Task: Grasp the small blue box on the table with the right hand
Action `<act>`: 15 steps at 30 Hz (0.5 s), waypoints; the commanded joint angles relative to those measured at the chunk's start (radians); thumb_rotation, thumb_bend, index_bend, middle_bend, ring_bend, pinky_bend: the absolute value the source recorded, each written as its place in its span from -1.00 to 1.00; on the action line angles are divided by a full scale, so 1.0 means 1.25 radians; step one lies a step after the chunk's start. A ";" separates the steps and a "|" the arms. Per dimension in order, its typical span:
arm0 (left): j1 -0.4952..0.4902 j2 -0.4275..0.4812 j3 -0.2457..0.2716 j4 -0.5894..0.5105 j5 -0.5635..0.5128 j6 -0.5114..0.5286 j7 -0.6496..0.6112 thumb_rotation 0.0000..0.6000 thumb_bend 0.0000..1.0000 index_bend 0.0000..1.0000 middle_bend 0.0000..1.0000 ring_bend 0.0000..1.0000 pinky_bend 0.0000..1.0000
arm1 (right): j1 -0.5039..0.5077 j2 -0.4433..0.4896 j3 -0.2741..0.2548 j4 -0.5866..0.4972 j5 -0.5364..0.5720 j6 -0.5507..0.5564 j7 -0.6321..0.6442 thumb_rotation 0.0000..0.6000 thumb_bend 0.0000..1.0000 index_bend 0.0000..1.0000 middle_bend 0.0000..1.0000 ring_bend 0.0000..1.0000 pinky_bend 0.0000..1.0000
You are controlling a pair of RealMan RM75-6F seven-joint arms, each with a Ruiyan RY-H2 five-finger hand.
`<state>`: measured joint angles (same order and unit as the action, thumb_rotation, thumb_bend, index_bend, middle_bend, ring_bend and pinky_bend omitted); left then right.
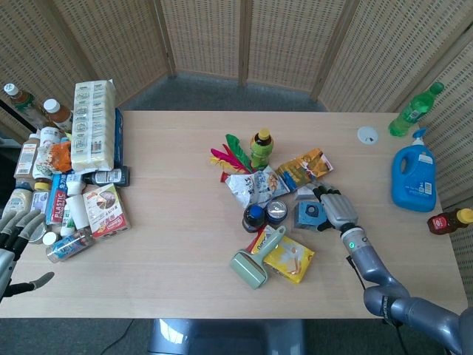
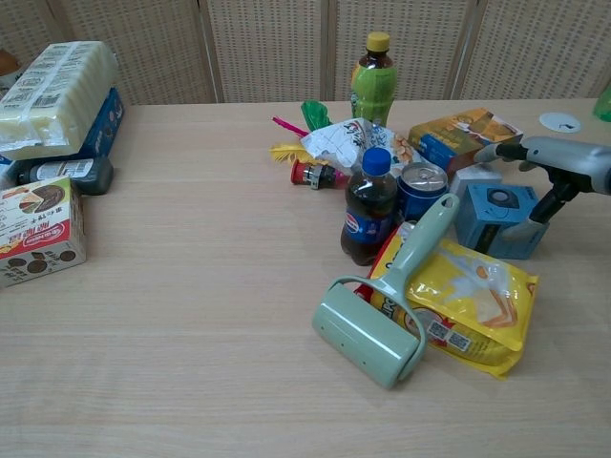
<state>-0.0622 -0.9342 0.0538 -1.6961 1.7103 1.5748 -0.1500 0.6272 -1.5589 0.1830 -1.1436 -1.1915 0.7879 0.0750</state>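
Blue box [image 1: 310, 214] sits on the table [image 1: 177, 222], just right of our soda can [image 1: 276, 211], above the yellow bag [image 1: 290, 257] | our right hand [image 1: 334, 209] lies over its right side, fingers open around it, not grasping yet | our left hand [image 1: 13, 235] spread, holding nothing, at the table's left edge

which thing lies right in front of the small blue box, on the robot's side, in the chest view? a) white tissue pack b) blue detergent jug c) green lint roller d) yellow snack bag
d: in the chest view the yellow snack bag lies just below the small blue box, nearer the camera, while the right hand reaches over the box's far right edge.
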 commanded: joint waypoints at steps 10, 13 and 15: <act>0.004 0.003 0.002 -0.002 0.006 0.008 0.000 1.00 -1.00 -1.00 -1.00 -1.00 -1.00 | -0.017 -0.056 -0.013 0.087 -0.061 0.061 0.097 1.00 -1.00 -0.56 -0.51 -0.58 -0.29; 0.005 0.003 0.002 -0.002 0.006 0.008 0.000 1.00 -1.00 -1.00 -1.00 -1.00 -1.00 | -0.020 -0.066 -0.013 0.107 -0.071 0.074 0.115 1.00 -1.00 -0.39 0.01 -0.09 0.14; 0.004 0.003 0.002 -0.002 0.006 0.007 0.001 1.00 -1.00 -1.00 -1.00 -1.00 -1.00 | -0.021 -0.067 -0.015 0.115 -0.077 0.080 0.120 1.00 -1.00 -0.31 0.12 0.01 0.23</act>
<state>-0.0565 -0.9310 0.0568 -1.6992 1.7185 1.5829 -0.1484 0.6022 -1.6409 0.1660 -1.0021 -1.2851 0.8855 0.2224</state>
